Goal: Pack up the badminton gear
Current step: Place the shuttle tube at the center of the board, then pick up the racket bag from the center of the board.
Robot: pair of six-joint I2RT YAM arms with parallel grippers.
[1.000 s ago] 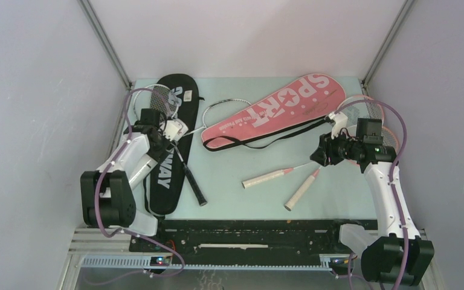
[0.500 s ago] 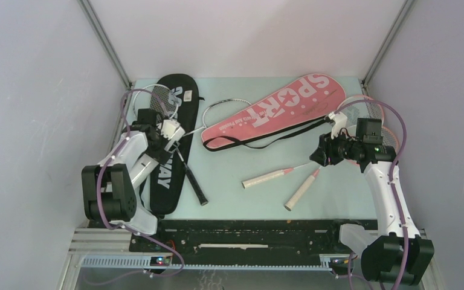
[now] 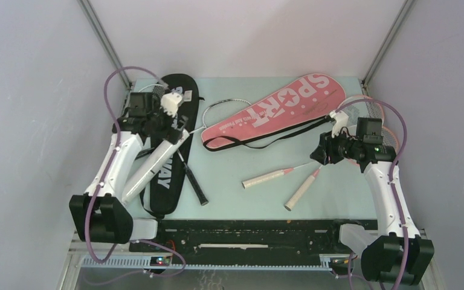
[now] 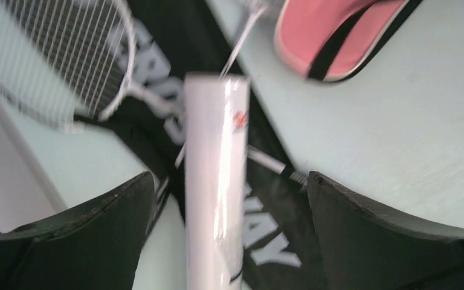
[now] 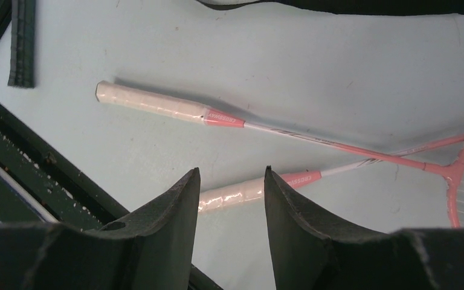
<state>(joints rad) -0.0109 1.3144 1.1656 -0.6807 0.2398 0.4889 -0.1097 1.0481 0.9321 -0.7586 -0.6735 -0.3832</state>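
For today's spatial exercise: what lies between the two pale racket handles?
Bare table between upper handle and lower handle, seen in the right wrist view.

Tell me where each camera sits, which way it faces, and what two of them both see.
Top external: above and behind the arms, facing down at the table; left arm, right arm and their bases show.
Left wrist: on the left arm, looking past the open left hand at the white tube over the black cover.
Right wrist: on the right arm, looking down past the right hand at two racket handles.
Shared: top and left wrist both show tube, black cover, pink cover.
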